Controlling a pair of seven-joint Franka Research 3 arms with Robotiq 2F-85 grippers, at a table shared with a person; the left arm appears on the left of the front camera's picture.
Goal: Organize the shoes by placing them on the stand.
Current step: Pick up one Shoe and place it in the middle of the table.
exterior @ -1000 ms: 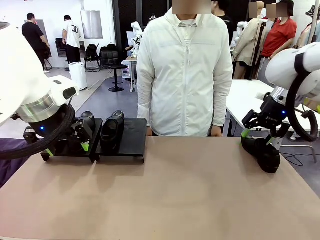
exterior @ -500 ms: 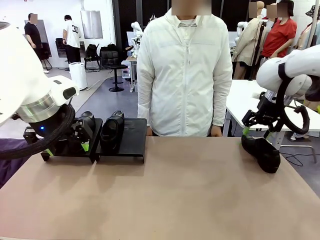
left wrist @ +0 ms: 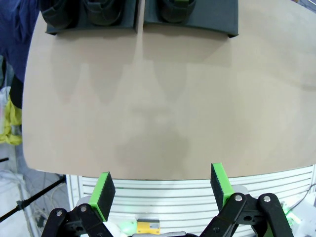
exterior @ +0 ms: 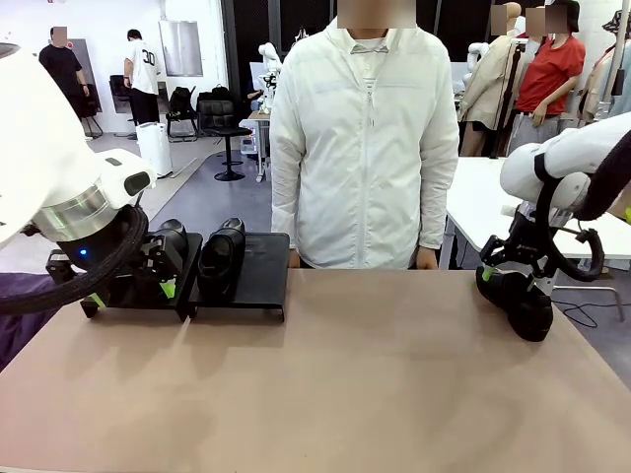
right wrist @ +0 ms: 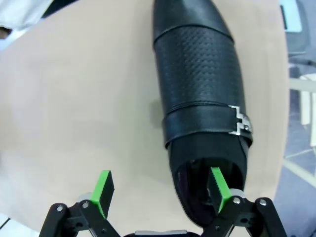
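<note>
The right gripper (right wrist: pixel 160 195) hangs with jaws apart over a black shoe (exterior: pixel 517 299) on the bench (exterior: pixel 375 374), while three shoes (exterior: pixel 221 258) sit on the stand (exterior: pixel 261 271) beside the wide-open left gripper (left wrist: pixel 162 186).

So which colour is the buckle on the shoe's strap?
Silver, on the black shoe; the buckle shows best in the right wrist view.

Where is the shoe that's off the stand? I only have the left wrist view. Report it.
Observer: The shoe sits near the right edge of the table, far from the stand.
Operator: Give me the right gripper's position.
Observer: The right gripper is open at the shoe's heel end. One finger is over the opening and the other is beside the shoe.
Operator: Report the person.
Observer: The person stands at the far edge, hands away from the shoe.
</note>
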